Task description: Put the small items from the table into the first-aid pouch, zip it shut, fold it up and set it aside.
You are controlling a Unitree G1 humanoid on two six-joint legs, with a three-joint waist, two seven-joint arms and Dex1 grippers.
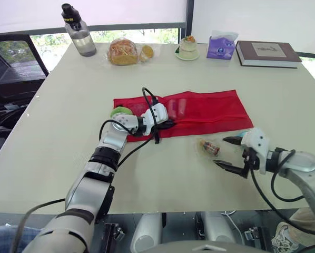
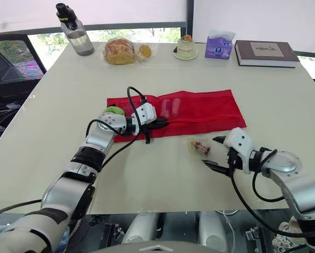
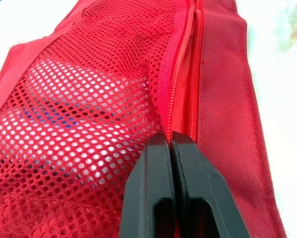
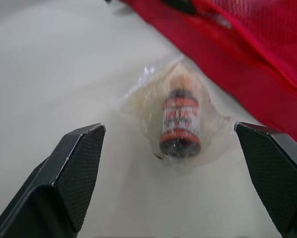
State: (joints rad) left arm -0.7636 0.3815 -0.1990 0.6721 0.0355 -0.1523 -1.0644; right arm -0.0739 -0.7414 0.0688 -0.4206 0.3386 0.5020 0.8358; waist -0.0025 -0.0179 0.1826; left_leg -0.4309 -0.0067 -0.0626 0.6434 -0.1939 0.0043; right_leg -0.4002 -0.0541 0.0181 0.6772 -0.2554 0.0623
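While the left gripper (image 1: pixel 167 125) is pinching shut on the zip edge of the red mesh-fronted fabric pouch (image 1: pixel 210 110), the right gripper (image 1: pixel 220 152) is hanging wide open just short of the small dark bottle in clear wrap (image 4: pixel 177 124), lying on the beige table (image 1: pixel 163 174) beside the pouch's near edge. My read: be closing on the bottle body, not loose film.

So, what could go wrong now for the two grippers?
The small bottle lies in a loose clear wrapper; the open right gripper may pinch only plastic, and it could slip. The left gripper is shut on the red pouch at its zipper; a pull may drag the whole pouch.
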